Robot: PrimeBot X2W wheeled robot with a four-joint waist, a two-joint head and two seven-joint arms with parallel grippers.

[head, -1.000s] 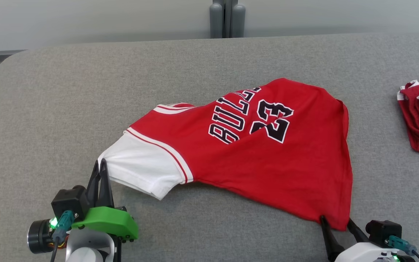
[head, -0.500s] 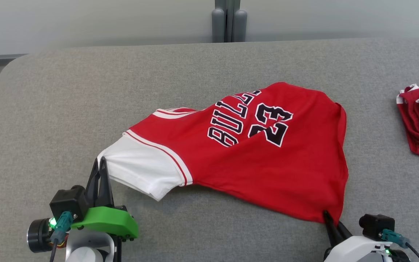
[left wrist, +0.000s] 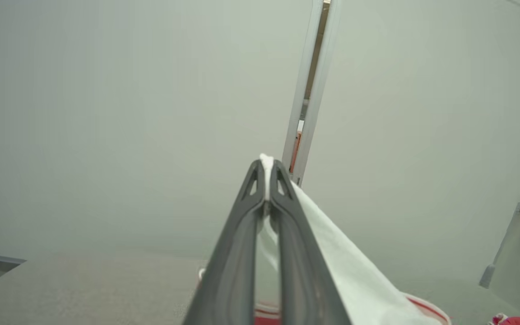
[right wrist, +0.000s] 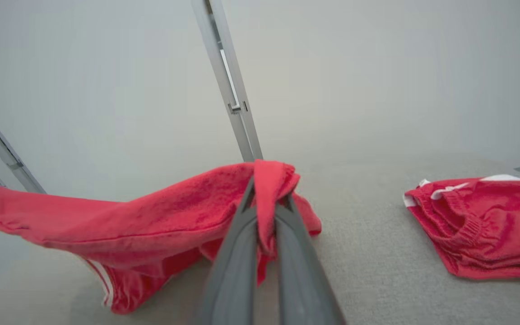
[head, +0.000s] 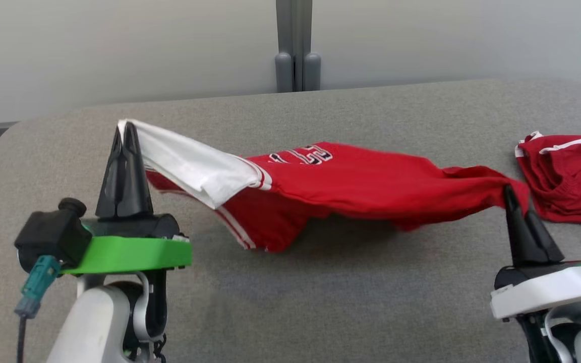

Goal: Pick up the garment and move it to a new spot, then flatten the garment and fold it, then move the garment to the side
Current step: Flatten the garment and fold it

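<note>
The garment (head: pixel 351 181) is a red jersey with white sleeves and black lettering, stretched in the air above the grey table (head: pixel 321 302). My left gripper (head: pixel 124 128) is shut on the tip of its white sleeve (left wrist: pixel 332 262), raised at the left. My right gripper (head: pixel 510 194) is shut on a red corner of the hem (right wrist: pixel 266 189) at the right. The jersey sags between the two, its lower fold (right wrist: pixel 124 284) hanging down to the table or just above it.
A second red garment with white trim (head: pixel 568 171) lies crumpled at the table's right edge, close to my right gripper. A grey post (head: pixel 295 45) stands behind the table against the pale wall. The table's left corner is rounded.
My right gripper closed on the hem corner. Both arms then rose, lifting the jersey off the table and pulling it taut. The head view has tilted up.
</note>
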